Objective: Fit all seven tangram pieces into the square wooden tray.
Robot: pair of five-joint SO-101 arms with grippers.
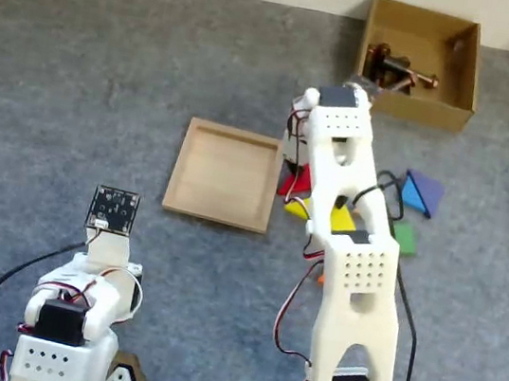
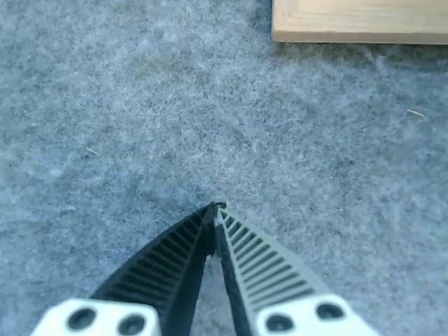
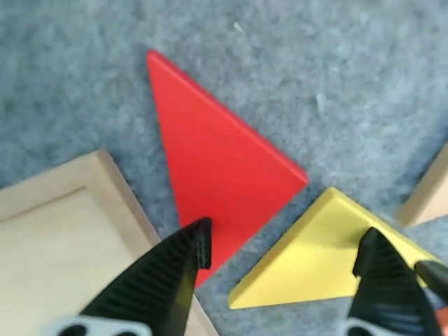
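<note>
Two triangles partly hidden behind the right gripper, jaws spread wide, red triangle long edge running beside tray rim, yellow triangle adjacent, left gripper pinched closed, empty.

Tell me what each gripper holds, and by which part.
Nothing is held. The left gripper is shut, empty; the right gripper is open near the red triangle.

Grey carpet holds a red triangle, yellow triangle, blue piece, green piece and pale-wood tray.
</note>
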